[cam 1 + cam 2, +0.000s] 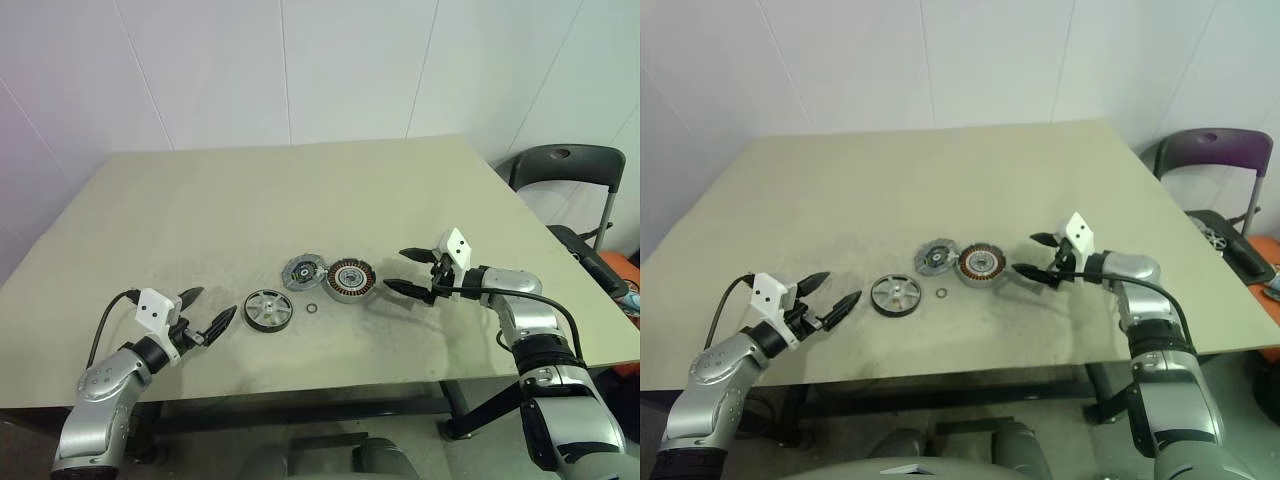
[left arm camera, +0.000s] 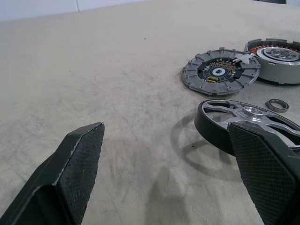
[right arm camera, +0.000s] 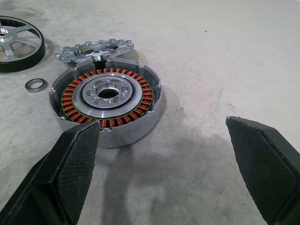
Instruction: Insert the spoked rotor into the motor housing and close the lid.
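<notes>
- My left gripper hangs just over the table with its two black fingers spread wide and nothing between them
- Seen along my left wrist, one finger pad stands in front of the spoked rotor's rim, but I cannot tell whether it touches
- My right gripper is also wide open and empty, its tips aimed at the motor housing from the housing's right side, close but apart from it
- The motor housing is my landmark: it sits flat on the table, open face up, copper windings ringed around a pale centre
- The lid lies flat just left of the motor housing and a little farther back, its toothed edge right against the housing's wall as far as I can see
- A small thin ring lies on the table in front of and left of the motor housing, apart from it
- The spoked rotor lies flat farther left of the motor housing, beyond the small ring, between the housing and my left gripper
- A dark chair stands well off to the right of the motor housing, past the table's edge
</notes>
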Available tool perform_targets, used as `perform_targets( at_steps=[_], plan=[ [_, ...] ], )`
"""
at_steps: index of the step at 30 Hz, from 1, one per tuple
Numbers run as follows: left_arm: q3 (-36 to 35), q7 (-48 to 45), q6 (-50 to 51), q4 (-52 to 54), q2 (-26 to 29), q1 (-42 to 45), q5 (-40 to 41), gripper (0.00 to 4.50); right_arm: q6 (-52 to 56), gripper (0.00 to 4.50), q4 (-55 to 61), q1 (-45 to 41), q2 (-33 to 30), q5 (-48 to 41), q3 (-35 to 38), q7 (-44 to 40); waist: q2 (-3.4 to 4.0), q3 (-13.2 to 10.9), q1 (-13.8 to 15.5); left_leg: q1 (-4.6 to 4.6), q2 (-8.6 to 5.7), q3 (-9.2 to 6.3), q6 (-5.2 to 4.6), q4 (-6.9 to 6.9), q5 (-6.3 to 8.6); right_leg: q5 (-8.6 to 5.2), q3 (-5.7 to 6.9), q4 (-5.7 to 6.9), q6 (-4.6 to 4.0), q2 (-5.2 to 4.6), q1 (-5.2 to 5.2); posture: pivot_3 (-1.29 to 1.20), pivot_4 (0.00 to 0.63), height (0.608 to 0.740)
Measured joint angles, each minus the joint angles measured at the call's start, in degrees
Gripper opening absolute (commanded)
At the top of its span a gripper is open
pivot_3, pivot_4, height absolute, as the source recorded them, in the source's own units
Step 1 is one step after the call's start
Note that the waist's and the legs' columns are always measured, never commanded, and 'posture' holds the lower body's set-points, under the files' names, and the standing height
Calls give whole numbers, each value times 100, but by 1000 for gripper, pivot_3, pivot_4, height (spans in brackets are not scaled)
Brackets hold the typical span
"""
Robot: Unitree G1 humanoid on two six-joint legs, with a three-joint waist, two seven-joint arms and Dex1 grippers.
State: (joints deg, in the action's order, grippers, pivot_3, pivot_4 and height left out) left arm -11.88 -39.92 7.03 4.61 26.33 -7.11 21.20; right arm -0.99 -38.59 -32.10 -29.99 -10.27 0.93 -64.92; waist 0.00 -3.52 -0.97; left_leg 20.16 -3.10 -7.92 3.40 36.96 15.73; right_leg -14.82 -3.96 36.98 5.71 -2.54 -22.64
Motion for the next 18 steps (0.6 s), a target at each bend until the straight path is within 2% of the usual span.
perform_targets(
  at_steps=[18],
  plan=[
    [-5, 1, -4, 0, 7, 2, -6, 4464, -9, 4500, -3, 0, 21, -1, 0, 41, 0, 0, -1, 0, 0, 0, 0, 0, 0, 0, 0, 0, 0, 0, 0, 0, 0, 740]
  ],
)
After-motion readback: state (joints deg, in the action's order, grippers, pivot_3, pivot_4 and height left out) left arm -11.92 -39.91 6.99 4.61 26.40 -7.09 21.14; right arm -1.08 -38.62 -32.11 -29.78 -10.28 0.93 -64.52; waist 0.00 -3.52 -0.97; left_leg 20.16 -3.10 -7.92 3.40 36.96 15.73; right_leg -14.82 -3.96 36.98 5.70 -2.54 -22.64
